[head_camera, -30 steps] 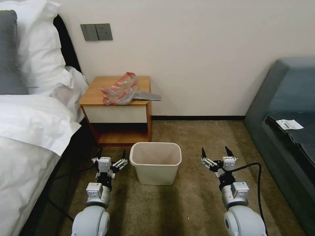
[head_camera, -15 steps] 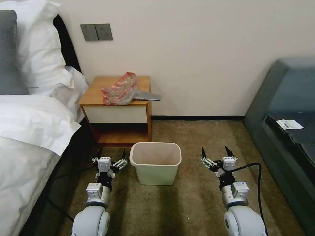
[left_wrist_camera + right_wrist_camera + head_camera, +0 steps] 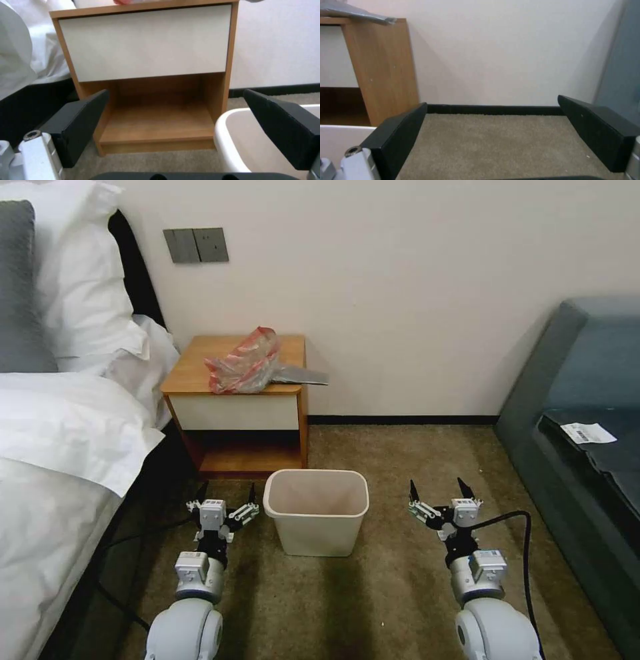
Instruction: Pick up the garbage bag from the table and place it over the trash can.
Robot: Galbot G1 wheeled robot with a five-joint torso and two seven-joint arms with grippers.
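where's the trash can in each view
Head view: the trash can stands on the carpet, in front of the table, between the left tool and right tool.
Left wrist view: its rim is at the edge, beside the table.
Right wrist view: a pale corner is at the edge.
Shared landmark: the table.
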